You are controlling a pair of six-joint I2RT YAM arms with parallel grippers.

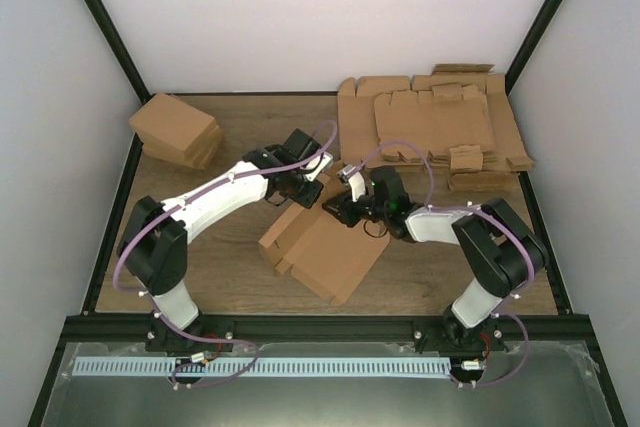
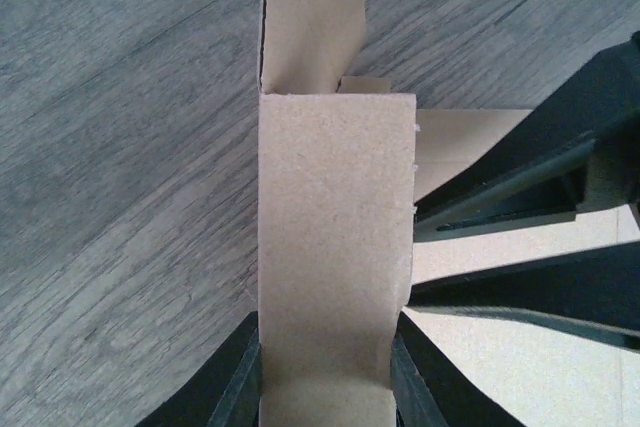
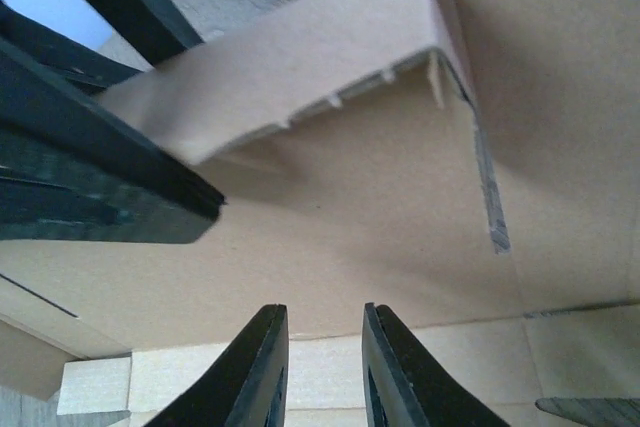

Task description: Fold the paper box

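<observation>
The paper box (image 1: pixel 325 247) is a flat brown die-cut piece in the middle of the table, with its far flaps raised. My left gripper (image 1: pixel 305 187) is at its far edge. In the left wrist view this gripper (image 2: pixel 325 382) is shut on an upright flap (image 2: pixel 335 237) of the box. My right gripper (image 1: pixel 345 209) is just right of it, over the box's far part. In the right wrist view its fingers (image 3: pixel 270 367) stand narrowly open and empty above the cardboard panel (image 3: pixel 380 237). The raised flap (image 3: pixel 290 67) lies beyond them.
A pile of folded brown cartons (image 1: pixel 178 130) sits at the back left. A thick pile of flat cardboard sheets (image 1: pixel 440 122) fills the back right. Black frame posts and white walls close the sides. The left gripper's fingers (image 3: pixel 90 177) show in the right wrist view.
</observation>
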